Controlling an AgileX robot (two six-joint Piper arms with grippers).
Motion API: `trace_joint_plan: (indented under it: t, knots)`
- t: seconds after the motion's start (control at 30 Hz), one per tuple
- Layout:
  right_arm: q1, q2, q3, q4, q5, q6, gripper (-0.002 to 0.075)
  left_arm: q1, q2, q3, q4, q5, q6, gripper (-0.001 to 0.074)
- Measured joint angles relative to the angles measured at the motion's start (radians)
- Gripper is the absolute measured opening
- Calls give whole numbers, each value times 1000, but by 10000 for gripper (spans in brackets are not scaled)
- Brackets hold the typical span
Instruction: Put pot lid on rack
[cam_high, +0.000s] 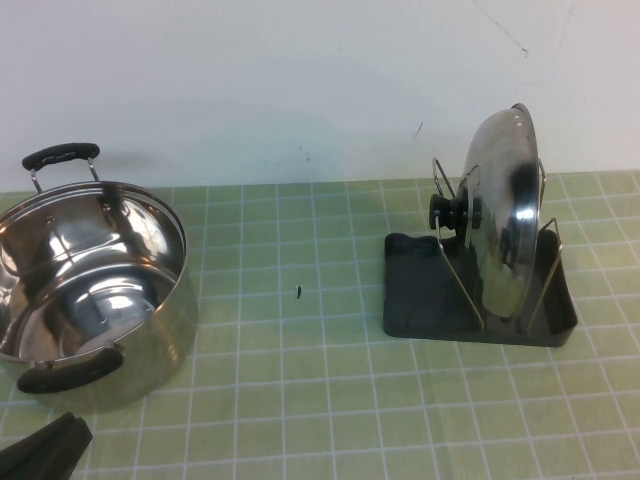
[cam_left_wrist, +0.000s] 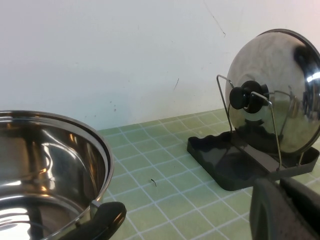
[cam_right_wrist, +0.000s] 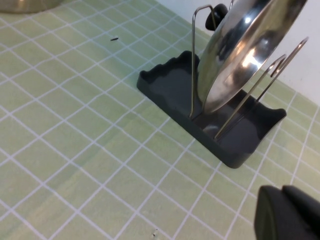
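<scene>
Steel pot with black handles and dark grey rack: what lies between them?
High view: only green checked table with a tiny dark speck separates the pot from the rack, which holds the shiny pot lid. The left gripper sits low; the right gripper is unseen there.

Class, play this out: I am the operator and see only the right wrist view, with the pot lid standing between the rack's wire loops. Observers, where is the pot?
Observer: The pot stands on the robot's left side, well apart from the rack, and it is empty.
Operator: Which way does the knob face?
Observer: In the high view the pot lid stands on edge with its knob toward the pot.
Operator: Where are the tools?
Observer: The left tool sits at the near left corner, beside the pot. The right tool shows only in your view, not in the high view.
</scene>
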Motion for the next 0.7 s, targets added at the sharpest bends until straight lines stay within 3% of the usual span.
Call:
trace_joint_plan:
  t: [0.47,0.6,0.7]
  knots:
    - [0,0,5,0,0,0,-1,17,-50,18,-17,56,-2,-1]
    - [0,0,5,0,0,0,-1,132,-132,20,-219,172,57,-1]
    - [0,0,5,0,0,0,-1,251,-163,34,-354,205,216,-1]
